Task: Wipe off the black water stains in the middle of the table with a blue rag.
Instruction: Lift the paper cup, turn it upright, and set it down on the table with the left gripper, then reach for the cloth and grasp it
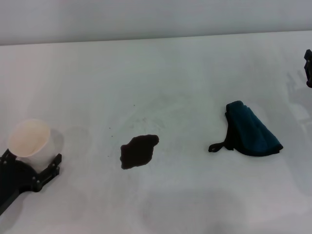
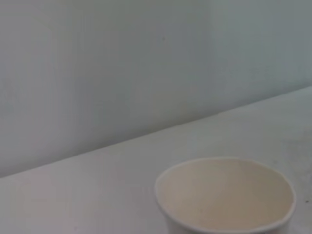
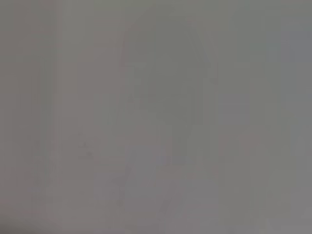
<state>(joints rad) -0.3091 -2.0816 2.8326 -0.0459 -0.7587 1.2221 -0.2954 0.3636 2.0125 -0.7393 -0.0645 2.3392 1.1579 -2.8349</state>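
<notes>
The black water stains (image 1: 139,150) form one lobed dark blotch in the middle of the white table (image 1: 185,87). The blue rag (image 1: 251,130) lies bunched up to the right of the blotch, its black loop strap (image 1: 218,145) trailing toward it. My left gripper (image 1: 31,158) is at the near left, open, with a white paper cup (image 1: 29,137) standing between its spread fingers (image 1: 54,164). The cup (image 2: 225,197) sits at the lower right of the left wrist view close up. Only a black sliver of my right gripper (image 1: 308,68) shows at the far right edge, well apart from the rag.
A pale wall (image 2: 146,63) rises behind the table's far edge. Tiny dark specks (image 1: 134,105) dot the surface beyond the blotch. The right wrist view shows only blank grey.
</notes>
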